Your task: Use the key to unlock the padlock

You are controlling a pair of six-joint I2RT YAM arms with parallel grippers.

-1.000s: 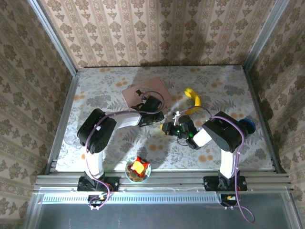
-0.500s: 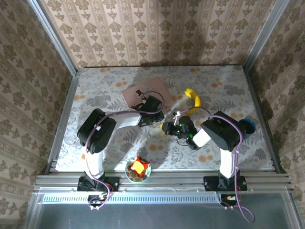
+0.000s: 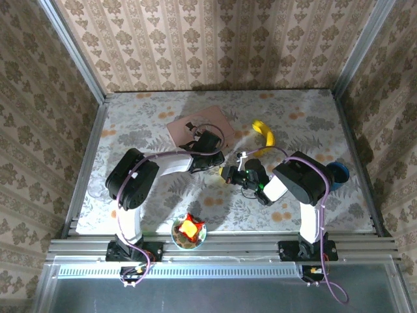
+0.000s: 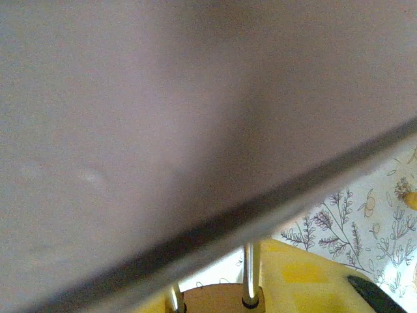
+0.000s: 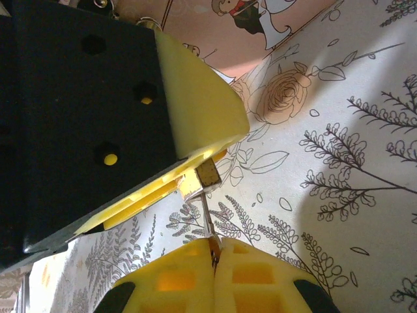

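Floral-printed desk (image 3: pixel 293 124) is the largest thing I see from above, with the pink box (image 3: pixel 189 124) lying toward its far side and both arms meeting just in front of it, near the middle.

In the right wrist view, the left pincer (image 5: pixel 189 173) comes in from the upper left as a black block with yellow pads. It is clamped on the padlock (image 5: pixel 201 179), whose small metal body pokes out between the pads. My right pincer (image 5: pixel 214 261) sits at the bottom edge, its pads pressed together on the key (image 5: pixel 206 218).

The key is what the coming move depends on. Its thin shaft runs nearly straight up from the right pincer to the underside of the padlock, tilted a little, and its long axis points into the lock's bottom face. The tip touches that face. The right arm does the work here, while the left only holds the lock in place.

I cannot see the keyhole, so I cannot tell whether the tip has gone in or only rests against the face. The key's head is buried between the right pads.

In the left wrist view, a blurred grey-pink surface blocks most of the frame. Below it the shackle (image 4: pixel 249 274) rises from the brass body, which the bottom edge cuts off.

From above, lock and key are too small to separate.
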